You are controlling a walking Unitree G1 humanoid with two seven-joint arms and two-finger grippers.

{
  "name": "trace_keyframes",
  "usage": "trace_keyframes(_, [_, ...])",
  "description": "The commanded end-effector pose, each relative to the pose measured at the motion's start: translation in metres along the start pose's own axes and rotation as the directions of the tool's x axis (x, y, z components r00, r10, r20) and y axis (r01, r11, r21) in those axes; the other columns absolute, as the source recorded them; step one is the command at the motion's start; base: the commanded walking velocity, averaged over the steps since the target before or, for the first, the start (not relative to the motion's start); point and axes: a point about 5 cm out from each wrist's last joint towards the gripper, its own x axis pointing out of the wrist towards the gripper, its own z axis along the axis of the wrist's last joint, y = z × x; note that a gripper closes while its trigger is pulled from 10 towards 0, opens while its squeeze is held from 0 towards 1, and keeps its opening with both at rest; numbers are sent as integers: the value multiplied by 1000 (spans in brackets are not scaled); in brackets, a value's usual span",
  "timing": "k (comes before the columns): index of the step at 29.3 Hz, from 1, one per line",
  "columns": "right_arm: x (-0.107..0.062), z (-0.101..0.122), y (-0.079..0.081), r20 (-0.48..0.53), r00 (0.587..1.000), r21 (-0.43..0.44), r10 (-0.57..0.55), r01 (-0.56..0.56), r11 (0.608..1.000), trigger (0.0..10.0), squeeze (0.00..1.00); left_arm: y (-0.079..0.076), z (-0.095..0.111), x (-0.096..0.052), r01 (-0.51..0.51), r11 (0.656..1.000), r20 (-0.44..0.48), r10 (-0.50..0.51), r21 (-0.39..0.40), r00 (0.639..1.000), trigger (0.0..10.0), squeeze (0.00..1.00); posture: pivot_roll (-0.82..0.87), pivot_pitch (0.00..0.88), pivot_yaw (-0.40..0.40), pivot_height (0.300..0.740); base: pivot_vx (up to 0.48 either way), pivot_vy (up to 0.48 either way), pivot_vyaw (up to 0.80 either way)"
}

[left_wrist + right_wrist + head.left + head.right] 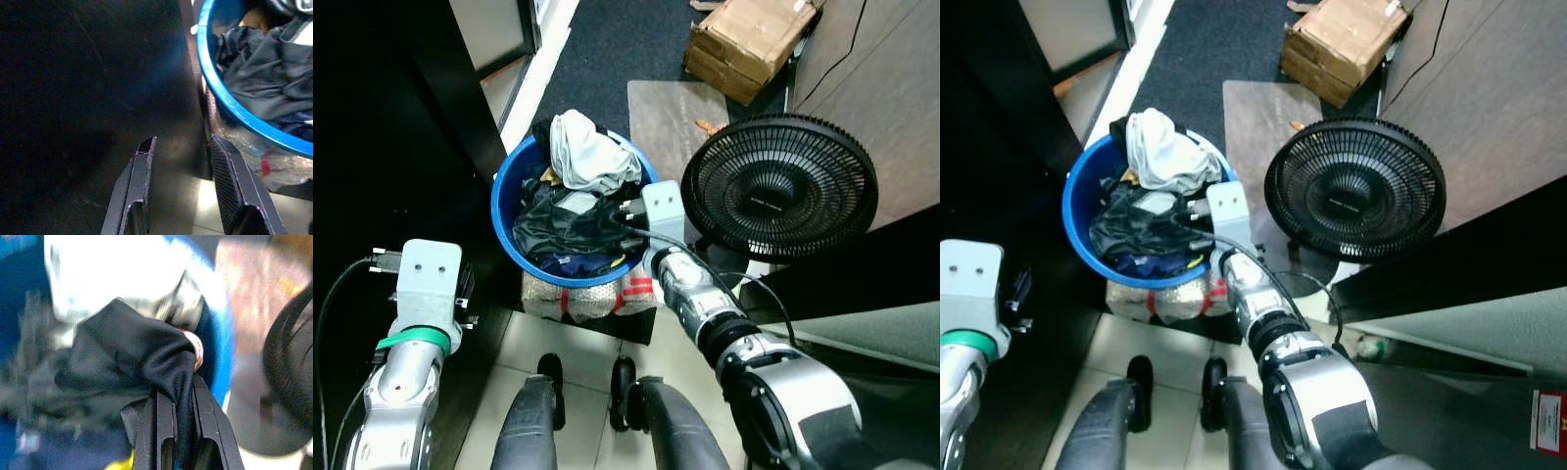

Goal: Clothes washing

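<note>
Black garment (132, 352) pinched by right gripper (177, 404), blue basket (506, 186)

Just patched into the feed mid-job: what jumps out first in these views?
The blue laundry basket heaped with clothes, in front of the robot, draws the eye first, with a white garment piled at its far side. The right tool is shut on a black garment inside it. A black floor fan stands just right of the basket.
</note>
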Motion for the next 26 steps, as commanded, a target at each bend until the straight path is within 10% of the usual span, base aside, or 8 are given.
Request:
trace_keyframes(1, [3,20,-11,101,994,47,-29,24,999,4392,0,2,-9,0,-2,1000,-30,2,6,1000,10000,0,158,349,-35,740,0,0,0])
trace_keyframes(3, [4,31,-16,151,988,55,-36,28,998,4392,0,3,-8,4,0,1000,-25,0,6,1000,10000,0,158,342,-32,740,0,0,0])
trace_keyframes(4, [4,43,-22,206,978,66,-46,33,997,10000,0,3,-6,6,3,1000,-14,-3,7,1000,10000,0,157,313,-16,740,0,0,0])
trace_keyframes(18, [-14,133,-77,577,805,145,-136,62,987,10000,0,2,16,23,52,999,66,-52,9,996,10000,0,157,213,43,740,0,0,0])
trace_keyframes(26, [-70,201,-100,835,546,-10,-63,129,992,10000,0,6,24,32,53,998,102,-55,19,993,10000,0,173,127,67,740,0,0,0])
